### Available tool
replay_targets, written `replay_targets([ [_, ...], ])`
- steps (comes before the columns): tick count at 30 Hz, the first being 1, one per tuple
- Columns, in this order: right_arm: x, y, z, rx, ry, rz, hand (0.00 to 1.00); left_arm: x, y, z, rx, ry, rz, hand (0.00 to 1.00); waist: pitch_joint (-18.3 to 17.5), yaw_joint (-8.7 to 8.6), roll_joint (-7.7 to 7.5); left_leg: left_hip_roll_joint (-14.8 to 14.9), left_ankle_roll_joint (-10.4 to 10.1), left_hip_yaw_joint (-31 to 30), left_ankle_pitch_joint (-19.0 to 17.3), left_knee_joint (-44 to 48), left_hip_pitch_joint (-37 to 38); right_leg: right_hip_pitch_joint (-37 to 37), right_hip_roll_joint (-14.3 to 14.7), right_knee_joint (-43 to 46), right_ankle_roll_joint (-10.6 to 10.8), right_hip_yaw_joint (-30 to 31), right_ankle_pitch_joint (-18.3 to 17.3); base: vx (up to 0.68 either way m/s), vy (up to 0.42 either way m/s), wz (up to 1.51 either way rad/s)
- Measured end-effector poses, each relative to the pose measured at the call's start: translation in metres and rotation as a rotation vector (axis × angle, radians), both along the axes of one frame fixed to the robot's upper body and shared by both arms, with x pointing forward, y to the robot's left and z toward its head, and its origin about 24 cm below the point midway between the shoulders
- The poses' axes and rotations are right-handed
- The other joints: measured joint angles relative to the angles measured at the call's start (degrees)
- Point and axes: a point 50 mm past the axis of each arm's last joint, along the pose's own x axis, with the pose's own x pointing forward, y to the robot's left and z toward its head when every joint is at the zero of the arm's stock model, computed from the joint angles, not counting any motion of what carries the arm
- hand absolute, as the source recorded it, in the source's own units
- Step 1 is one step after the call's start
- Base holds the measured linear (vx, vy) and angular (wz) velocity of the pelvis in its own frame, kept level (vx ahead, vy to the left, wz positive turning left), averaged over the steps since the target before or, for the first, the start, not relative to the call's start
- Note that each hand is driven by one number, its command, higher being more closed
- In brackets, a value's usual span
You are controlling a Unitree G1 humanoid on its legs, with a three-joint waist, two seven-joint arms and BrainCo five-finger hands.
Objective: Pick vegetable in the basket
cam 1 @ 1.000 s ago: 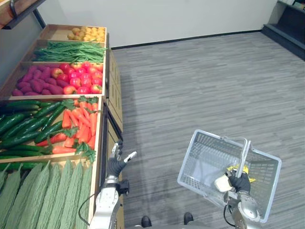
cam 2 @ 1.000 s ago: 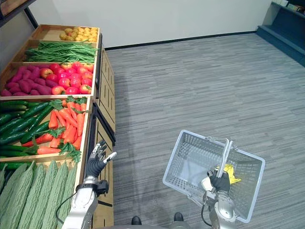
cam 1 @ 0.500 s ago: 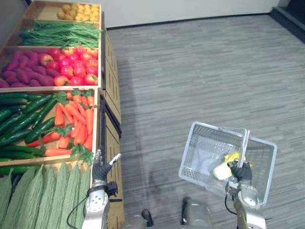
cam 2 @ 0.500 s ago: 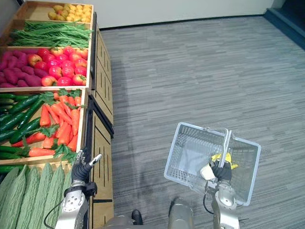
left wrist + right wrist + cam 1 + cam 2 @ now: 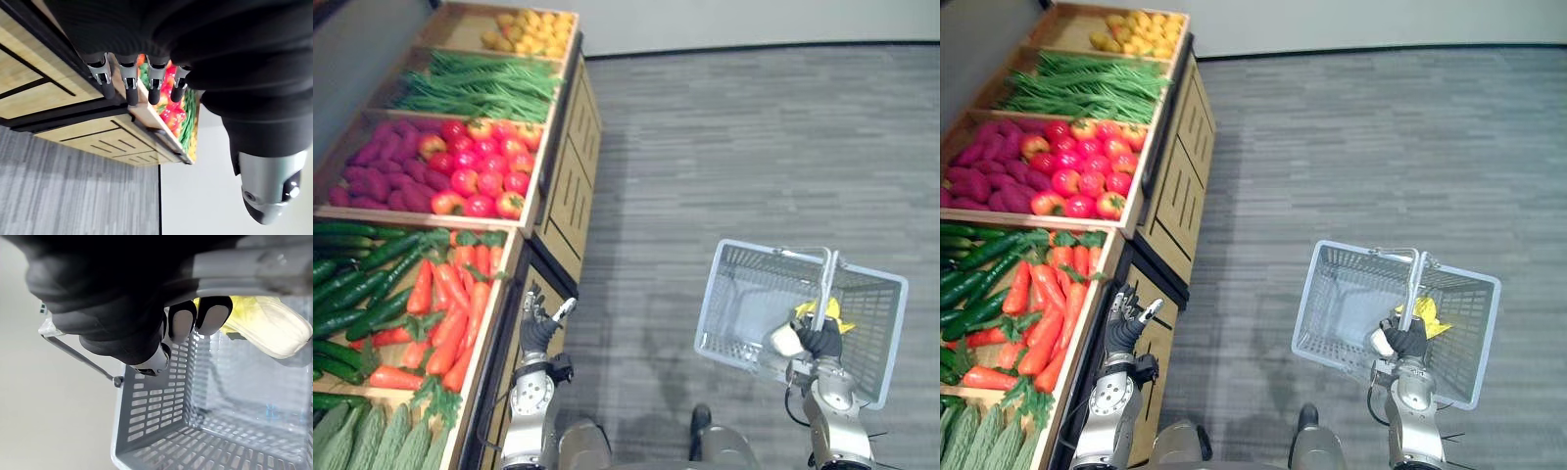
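Observation:
My right hand (image 5: 819,343) holds a grey mesh basket (image 5: 754,274) over the floor, fingers curled round its handle (image 5: 254,264). Inside the basket lies a yellow vegetable with a pale end (image 5: 266,325), just under the handle (image 5: 827,284). My left hand (image 5: 540,328) is raised with fingers (image 5: 128,83) straight and nothing in it, beside the outer edge of the carrot bin (image 5: 450,313) of the wooden produce stand. It touches none of the produce.
The stand (image 5: 563,191) runs along the left, with bins of cucumbers (image 5: 352,284), bitter gourds (image 5: 372,441), red fruit (image 5: 480,176), purple tubers (image 5: 382,176), green beans (image 5: 480,88) and yellow produce (image 5: 529,29). Grey carpet floor (image 5: 754,137) lies to the right.
The whole view has shifted along the stand. My left hand now stands further along the carrot bin instead of at its end by the gourd bin. The right hand still holds the basket.

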Motion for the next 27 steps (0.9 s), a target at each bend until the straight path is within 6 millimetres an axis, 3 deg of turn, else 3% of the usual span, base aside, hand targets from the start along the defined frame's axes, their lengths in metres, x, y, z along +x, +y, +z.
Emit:
replay_targets([
  [2, -0.001, -0.006, 0.003, -0.009, -0.012, -0.023, 1.0, 0.002, 0.0, 0.005, 0.001, -0.023, 0.001, 0.0, -0.1, 0.24, 0.28, -0.9, -0.5, 6.0, 0.5, -9.0, -1.7, 2.6, -0.5, -0.7, 1.7, -2.5, -1.3, 0.33, 0.033, 0.52],
  [3, -0.009, -0.011, -0.001, -0.011, 0.006, -0.047, 1.0, 0.003, -0.001, 0.008, -0.002, -0.038, 0.001, 0.0, -0.4, -0.08, 0.82, -1.8, -0.6, 11.3, 5.1, -17.4, -2.0, 4.8, -0.4, -0.6, 3.3, -5.3, -3.1, 0.33, 0.106, 1.16],
  [4, -0.02, -0.016, -0.007, -0.001, 0.032, -0.081, 1.0, 0.004, -0.001, 0.012, 0.005, -0.053, 0.001, 0.0, -1.6, -0.64, 1.48, -1.8, 5.4, 18.3, 6.7, -22.0, -0.6, 6.8, 0.0, 0.7, 4.6, -7.9, -6.0, 0.34, 0.107, 1.37],
  [6, -0.023, -0.019, -0.011, 0.012, 0.048, -0.11, 1.0, 0.007, 0.002, 0.018, 0.02, -0.082, 0.007, 0.0, -1.7, -1.25, -0.1, -5.7, 8.1, 19.5, 5.1, -27.3, 1.0, 6.7, -2.0, 3.0, 5.7, -10.7, -8.0, 0.29, 0.111, 1.28],
  [7, -0.023, -0.019, -0.013, 0.02, 0.049, -0.12, 1.0, 0.007, 0.003, 0.022, 0.029, -0.093, 0.014, 0.0, -1.7, -0.68, -0.27, -7.7, 9.5, 18.1, 4.3, -29.8, 1.2, 7.1, -2.2, 3.1, 5.8, -11.9, -8.1, 0.25, 0.112, 1.02],
  [8, -0.023, -0.018, -0.015, 0.029, 0.059, -0.123, 1.0, 0.007, 0.004, 0.021, 0.03, -0.091, 0.021, 0.0, -1.6, -0.46, -0.45, -8.5, 9.7, 17.4, 4.3, -30.2, 1.4, 7.8, -2.6, 3.2, 5.8, -12.3, -8.1, 0.29, 0.099, 1.14],
  [9, -0.025, -0.015, -0.027, 0.06, 0.104, -0.132, 1.0, 0.002, 0.005, 0.018, 0.03, -0.074, 0.038, 0.0, -1.4, -0.17, -0.9, -11.2, 9.9, 15.2, 4.2, -32.1, 4.3, 10.5, -4.1, 5.8, 5.9, -14.4, -8.1, 0.3, 0.074, 1.11],
  [11, -0.026, -0.01, -0.033, 0.088, 0.13, -0.133, 1.0, -0.004, 0.007, 0.019, 0.032, -0.076, 0.048, 0.0, -1.1, -0.12, -1.55, -13.8, 9.5, 11.6, 3.7, -34.3, 7.3, 10.7, -6.8, 14.8, 5.9, -15.9, -8.1, 0.33, 0.071, 1.19],
  [12, -0.027, -0.008, -0.035, 0.096, 0.135, -0.135, 1.0, -0.004, 0.007, 0.022, 0.035, -0.087, 0.047, 0.0, -1.2, -0.85, -1.94, -15.5, 9.7, 8.6, 3.4, -35.8, 8.4, 8.2, -9.2, 23.6, 5.3, -15.5, -7.3, 0.3, 0.026, 1.44],
  [13, -0.029, -0.008, -0.037, 0.1, 0.146, -0.137, 1.0, -0.003, 0.005, 0.024, 0.035, -0.097, 0.038, 0.0, -1.5, -2.11, -1.83, -16.8, 10.2, 4.1, 3.1, -37.3, 9.2, 4.0, -10.4, 33.7, 1.3, -10.8, -4.9, 0.24, -0.01, 1.51],
  [14, -0.031, -0.008, -0.04, 0.103, 0.157, -0.138, 1.0, -0.003, 0.004, 0.024, 0.037, -0.098, 0.032, 0.0, -1.9, -2.72, -1.59, -17.0, 10.5, 2.6, 3.1, -37.7, 9.5, 2.1, -9.7, 36.8, 1.5, -7.6, -7.1, 0.26, -0.06, 1.42],
  [16, -0.034, -0.007, -0.046, 0.118, 0.184, -0.128, 1.0, -0.003, 0.003, 0.024, 0.038, -0.095, 0.025, 0.0, -1.9, -3.22, -2.05, -17.0, 9.6, -2.0, 3.7, -38.1, 10.6, -3.9, -5.6, 36.7, 2.0, 1.6, -14.0, 0.29, -0.089, 1.3],
  [18, -0.042, -0.006, -0.052, 0.127, 0.21, -0.134, 1.0, -0.001, -0.003, 0.025, 0.055, -0.1, 0.001, 0.0, -2.0, -3.5, -2.15, -17.1, 8.7, -7.2, 4.3, -38.9, 11.9, -8.3, -1.9, 32.1, 2.5, 8.2, -16.6, 0.28, -0.146, 1.61],
  [19, -0.056, -0.006, -0.06, 0.138, 0.252, -0.151, 1.0, 0.005, -0.01, 0.03, 0.086, -0.119, -0.04, 0.0, -2.2, -3.8, -2.66, -17.5, 7.7, -12.7, 4.6, -38.4, 12.3, -10.8, 1.1, 24.9, 3.8, 16.0, -15.9, 0.24, -0.181, 1.86],
  [20, -0.061, -0.005, -0.063, 0.145, 0.268, -0.158, 1.0, 0.006, -0.012, 0.031, 0.095, -0.124, -0.049, 0.0, -2.4, -3.81, -3.33, -18.0, 7.0, -14.1, 4.5, -37.8, 12.3, -10.7, 0.8, 20.6, 4.8, 17.4, -13.8, 0.23, -0.192, 1.92],
  [21, -0.066, -0.004, -0.066, 0.154, 0.283, -0.165, 1.0, 0.006, -0.011, 0.033, 0.116, -0.13, -0.055, 0.0, -2.6, -3.79, -4.44, -18.8, 6.0, -15.3, 3.9, -37.2, 12.4, -10.3, -0.1, 15.6, 4.6, 17.8, -9.0, 0.19, -0.213, 1.19],
  [22, -0.072, 0.0, -0.072, 0.176, 0.302, -0.173, 1.0, 0.007, -0.01, 0.036, 0.137, -0.142, -0.061, 0.0, -2.5, -3.46, -6.55, -20.0, 4.6, -16.5, 2.8, -35.8, 12.7, -10.4, -2.0, 12.6, 5.6, 17.4, -4.0, 0.21, -0.265, 1.12],
  [23, -0.074, 0.001, -0.076, 0.189, 0.322, -0.176, 1.0, 0.004, -0.012, 0.033, 0.116, -0.125, -0.049, 0.0, -3.2, -2.73, -5.07, -18.0, 3.5, -17.2, 2.3, -34.4, 11.9, -9.1, -1.2, 12.3, 4.7, 14.7, -3.8, 0.23, -0.282, 1.03],
  [24, -0.077, 0.001, -0.077, 0.194, 0.328, -0.18, 1.0, 0.005, -0.015, 0.034, 0.114, -0.133, -0.06, 0.0, -3.6, -1.33, -4.51, -16.4, 2.5, -17.0, 1.6, -34.1, 11.2, -7.7, -0.3, 10.2, 4.7, 12.8, -3.8, 0.16, -0.187, 0.78],
  [27, -0.082, -0.001, -0.078, 0.204, 0.332, -0.198, 1.0, 0.006, -0.015, 0.036, 0.141, -0.137, -0.066, 0.0, -4.0, -0.21, -3.77, -15.4, 0.9, -18.0, 2.6, -36.7, 11.6, -5.9, 0.2, 8.1, 4.1, 9.8, -3.7, 0.07, -0.138, 0.5],
])
